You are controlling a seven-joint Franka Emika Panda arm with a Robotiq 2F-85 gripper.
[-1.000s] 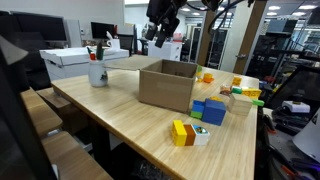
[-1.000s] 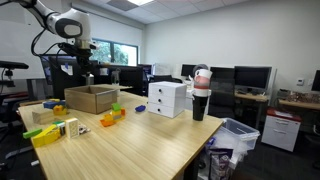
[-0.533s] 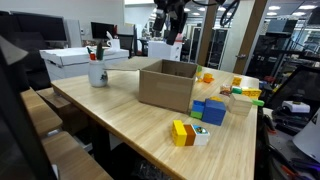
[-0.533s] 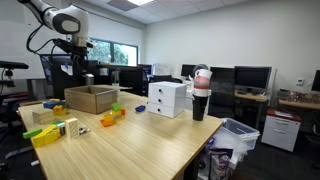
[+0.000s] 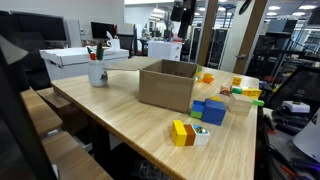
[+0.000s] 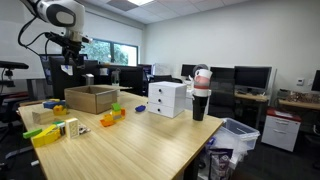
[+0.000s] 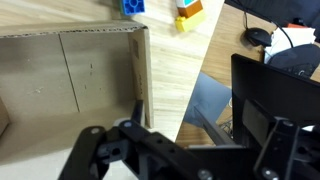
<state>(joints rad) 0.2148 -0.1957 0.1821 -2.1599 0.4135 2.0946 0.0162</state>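
High over one side of the open cardboard box (image 5: 167, 86), the gripper (image 5: 181, 12) is held spread and empty, so nothing is touched.

I find no lettering, label or number I can read, neither on the cardboard box (image 5: 167, 85) nor on the blocks (image 5: 210, 110).

**Cardboard, wood and plastic**

The cardboard box (image 7: 70, 70) is plain brown paperboard, matt and slightly rough, with creases showing on its inner walls. The table (image 5: 120, 115) beneath it is pale wood with fine grain and a smooth satin finish. The toy blocks (image 5: 210, 110) look like hard, glossy plastic. The gripper (image 7: 185, 150) is matt black; whether plastic or metal is unclear.
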